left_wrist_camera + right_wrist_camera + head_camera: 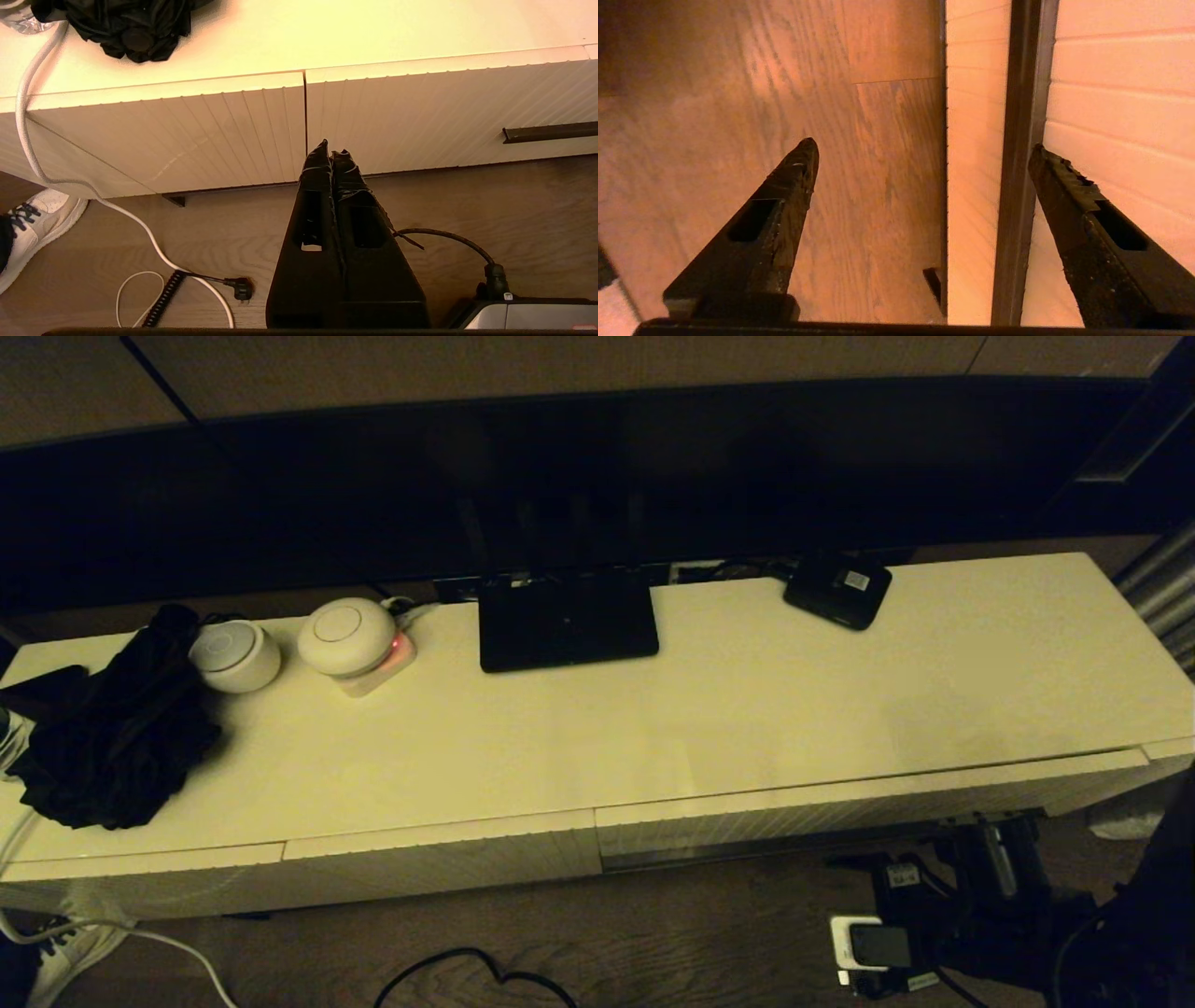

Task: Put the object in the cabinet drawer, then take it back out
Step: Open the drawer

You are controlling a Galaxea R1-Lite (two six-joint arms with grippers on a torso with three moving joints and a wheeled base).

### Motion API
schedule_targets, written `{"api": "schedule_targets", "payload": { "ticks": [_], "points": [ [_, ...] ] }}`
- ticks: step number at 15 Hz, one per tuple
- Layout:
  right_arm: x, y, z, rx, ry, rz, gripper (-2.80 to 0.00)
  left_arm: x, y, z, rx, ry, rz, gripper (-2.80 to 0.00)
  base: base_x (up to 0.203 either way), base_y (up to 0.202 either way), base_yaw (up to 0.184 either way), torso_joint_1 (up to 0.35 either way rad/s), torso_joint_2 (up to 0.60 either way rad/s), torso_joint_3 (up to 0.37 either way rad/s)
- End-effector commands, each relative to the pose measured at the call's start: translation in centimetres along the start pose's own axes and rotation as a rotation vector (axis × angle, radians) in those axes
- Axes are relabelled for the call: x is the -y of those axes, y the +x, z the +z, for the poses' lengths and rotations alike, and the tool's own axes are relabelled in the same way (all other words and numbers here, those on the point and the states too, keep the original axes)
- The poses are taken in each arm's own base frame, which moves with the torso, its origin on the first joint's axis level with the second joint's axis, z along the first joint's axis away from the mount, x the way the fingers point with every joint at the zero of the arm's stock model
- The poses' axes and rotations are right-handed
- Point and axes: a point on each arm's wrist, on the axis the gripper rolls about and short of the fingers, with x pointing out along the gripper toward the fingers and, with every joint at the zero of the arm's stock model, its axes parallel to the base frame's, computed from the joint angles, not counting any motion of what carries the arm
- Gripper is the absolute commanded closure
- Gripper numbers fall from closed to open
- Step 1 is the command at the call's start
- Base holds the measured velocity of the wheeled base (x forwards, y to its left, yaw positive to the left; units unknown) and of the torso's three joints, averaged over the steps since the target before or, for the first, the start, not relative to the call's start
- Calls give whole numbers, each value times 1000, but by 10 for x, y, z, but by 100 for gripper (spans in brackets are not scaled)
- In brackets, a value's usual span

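Observation:
The black organiser box is out of view. The wide cream drawer [840, 814] is closed, with its ribbed front [444, 107] flush beside the shorter front [187, 130]. A dark handle bar [549, 133] runs along the wide front. My right gripper [994, 835] is low in front of that drawer's right part and open. In the right wrist view the handle bar [1020, 163] passes between the spread fingers of this gripper [924, 149], nearer one finger [1064, 186], with no contact visible. My left gripper [329, 149] is shut and empty, over the floor before the seam between the two fronts.
On the cabinet top [747, 709] lie a flat black router [567, 616], a small black device with a white label [837, 588], two white round devices [235, 653] and a black bundle [112, 728]. Cables [154, 242], a shoe [32, 224] and a plug block [868, 943] lie on the floor.

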Motion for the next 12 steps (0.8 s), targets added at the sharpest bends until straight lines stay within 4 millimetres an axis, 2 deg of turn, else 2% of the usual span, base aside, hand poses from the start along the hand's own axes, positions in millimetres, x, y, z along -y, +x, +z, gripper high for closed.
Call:
{"api": "schedule_targets", "payload": {
  "ticks": [1, 4, 12],
  "points": [
    [3, 11, -2, 0, -8, -2, -280, 0, 0, -1, -3, 0, 1, 0, 0, 0, 0, 0, 0, 0],
    [11, 19, -3, -2, -11, -26, -280, 0, 0, -1, -3, 0, 0, 0, 0, 0, 0, 0, 0, 0],
    [12, 32, -8, -17, -4, -17, -280, 0, 0, -1, -3, 0, 1, 0, 0, 0, 0, 0, 0, 0]
  ]
}}
